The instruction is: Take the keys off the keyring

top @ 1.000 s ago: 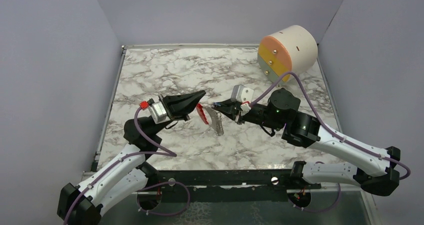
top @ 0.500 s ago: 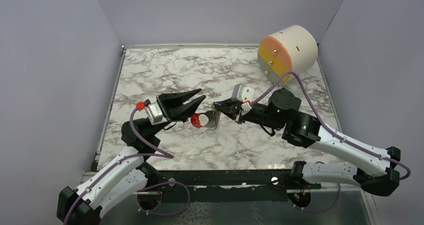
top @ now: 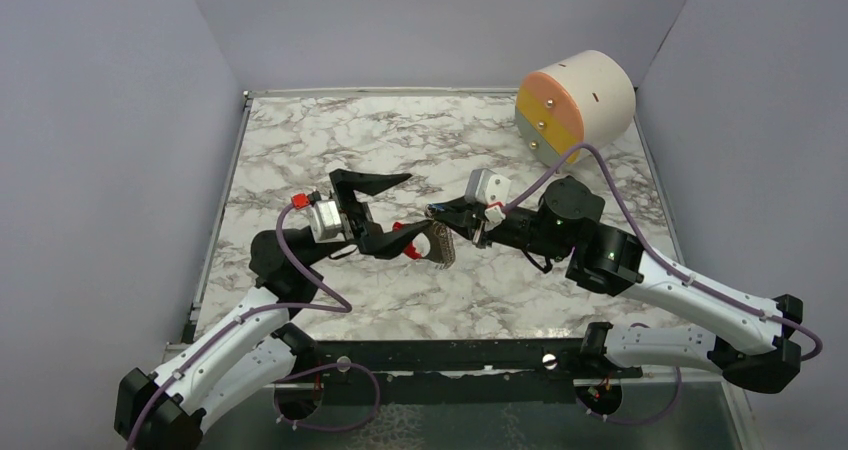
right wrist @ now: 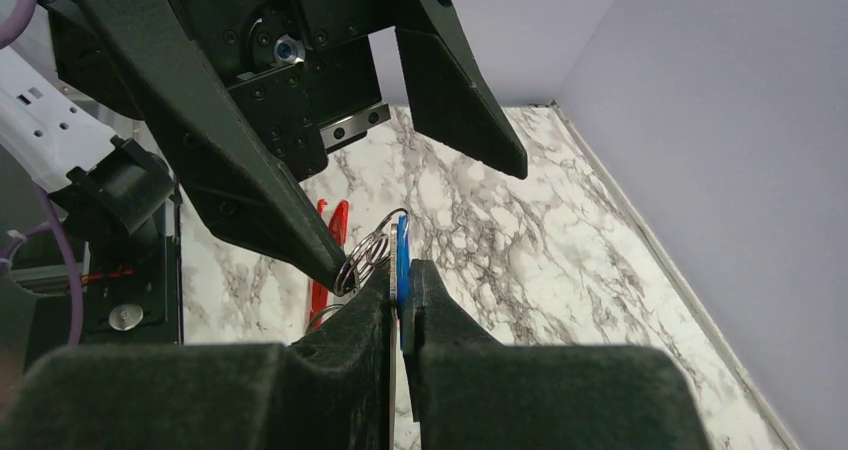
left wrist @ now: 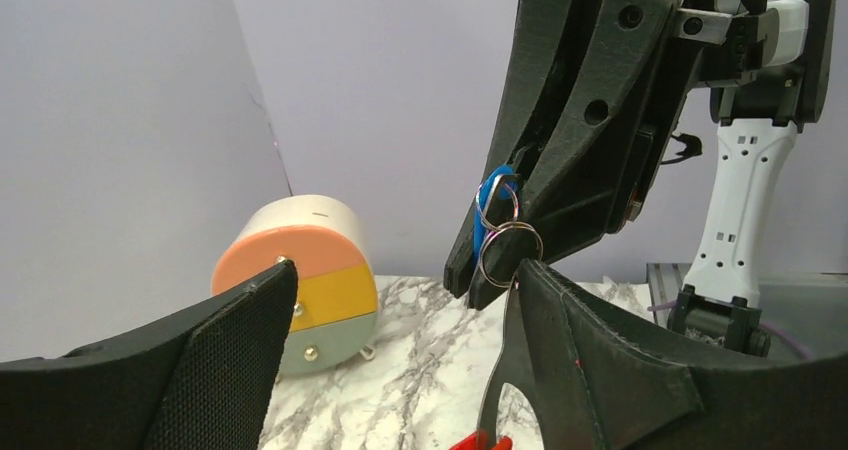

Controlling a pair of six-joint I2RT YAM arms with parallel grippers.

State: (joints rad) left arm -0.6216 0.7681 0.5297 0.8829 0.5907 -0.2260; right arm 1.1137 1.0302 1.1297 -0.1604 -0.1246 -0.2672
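My right gripper (top: 435,211) is shut on the keys (right wrist: 402,255), a tiny blue tag whose edge sticks up between the pads. Silver split rings (right wrist: 365,255) hang at its tip. Below them dangles the keyring (top: 441,246), a grey ridged band with a red part (top: 408,248). My left gripper (top: 405,215) is open and faces the right one. Its lower finger (right wrist: 260,190) has its tip against the silver rings, and its upper finger (right wrist: 460,100) stands apart above. In the left wrist view the blue tag (left wrist: 492,195) and rings (left wrist: 508,245) sit between the open fingers.
A big cream cylinder (top: 580,100) with an orange, yellow and grey face lies at the back right corner of the marble table (top: 330,140). Purple walls close in on the left, back and right. Both arms meet over the table's middle.
My left gripper has gone from shut on nothing, beside the red part, to wide open. The ridged band swung and still hangs from the right gripper. The right arm held still.
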